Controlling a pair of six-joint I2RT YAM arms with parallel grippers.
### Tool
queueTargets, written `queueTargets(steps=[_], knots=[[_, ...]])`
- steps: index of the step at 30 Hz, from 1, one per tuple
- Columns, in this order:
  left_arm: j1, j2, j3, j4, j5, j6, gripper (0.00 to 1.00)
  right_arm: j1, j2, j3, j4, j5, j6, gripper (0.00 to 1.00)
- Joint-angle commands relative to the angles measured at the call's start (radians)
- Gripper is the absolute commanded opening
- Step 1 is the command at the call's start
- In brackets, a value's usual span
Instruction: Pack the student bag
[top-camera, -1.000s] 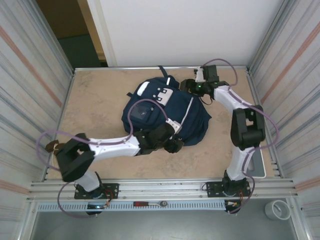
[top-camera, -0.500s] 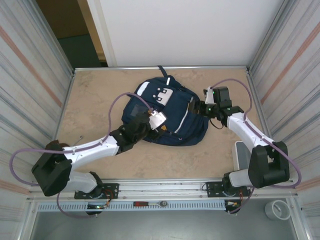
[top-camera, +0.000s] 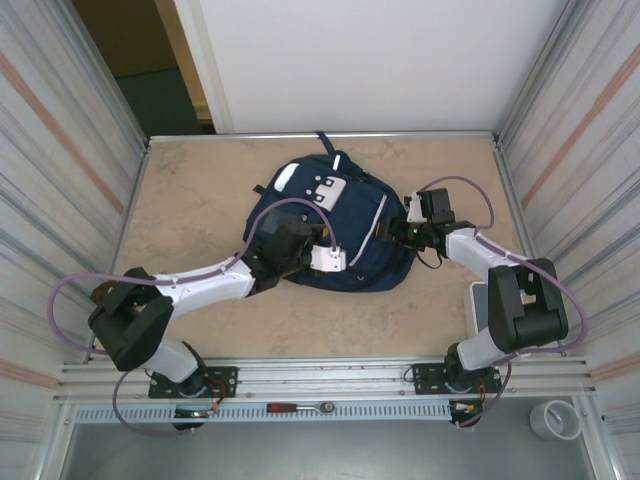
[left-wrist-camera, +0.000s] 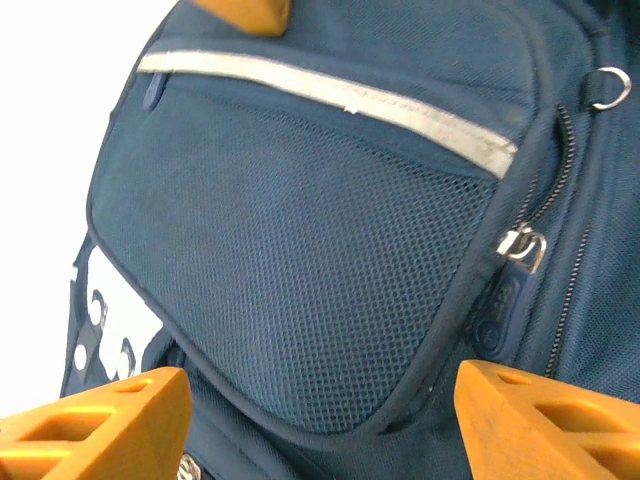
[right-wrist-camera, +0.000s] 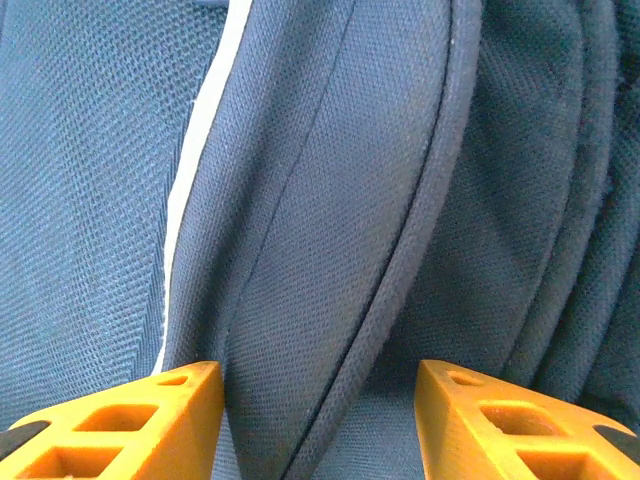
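Left wrist view shows left jaws parted over the student bag, right jaws likewise parted.

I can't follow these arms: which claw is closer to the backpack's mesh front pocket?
Left. The left gripper hovers right over the mesh pocket, jaws open either side. The right gripper is at the student bag's side seam, farther away.

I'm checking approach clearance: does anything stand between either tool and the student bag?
Nothing visible does. The left tool is open directly over the student bag, at its mesh pocket, and the right tool, also open, straddles the bag's side seam.
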Motion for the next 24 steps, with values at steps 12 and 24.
queueTargets(steps=[12, 24], knots=[[0.062, 0.120, 0.129, -0.172, 0.090, 0.131, 0.50, -0.019, 0.079, 0.049, 0.072, -0.038, 0.051, 0.43], [0.056, 0.209, 0.161, -0.152, 0.166, 0.067, 0.28, -0.017, 0.202, 0.241, 0.035, -0.069, 0.051, 0.36]])
